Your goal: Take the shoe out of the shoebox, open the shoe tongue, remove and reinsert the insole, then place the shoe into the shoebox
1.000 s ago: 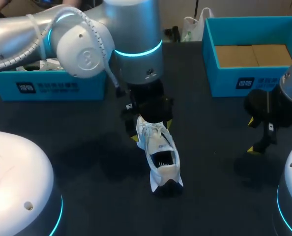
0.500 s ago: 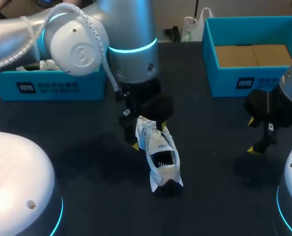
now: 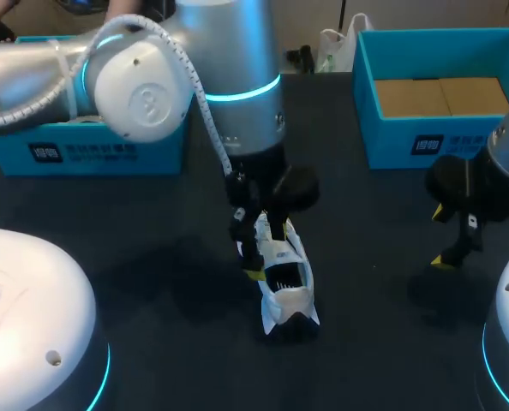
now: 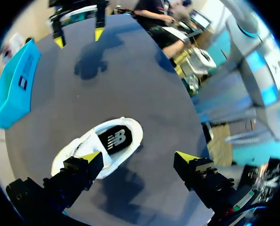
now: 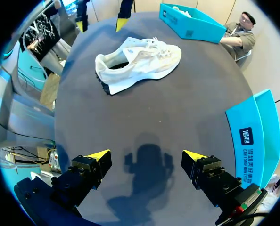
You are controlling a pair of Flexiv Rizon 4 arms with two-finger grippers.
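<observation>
A dark, matte table (image 3: 152, 231) spreads across the head view. At its far edge, right of the middle, stands a crumpled white plastic bag (image 3: 333, 47). Whether it rests on the table or just behind it cannot be told.

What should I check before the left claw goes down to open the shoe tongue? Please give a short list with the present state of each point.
1. The shoe is out of the shoebox, on the table: ok.
2. The left claw is open: ok.
3. The left claw is centred over the shoe: not ok, only one finger is above it.
4. The right claw is open, apart from the shoe: ok.
5. The insole is in the shoe: ok.
</observation>
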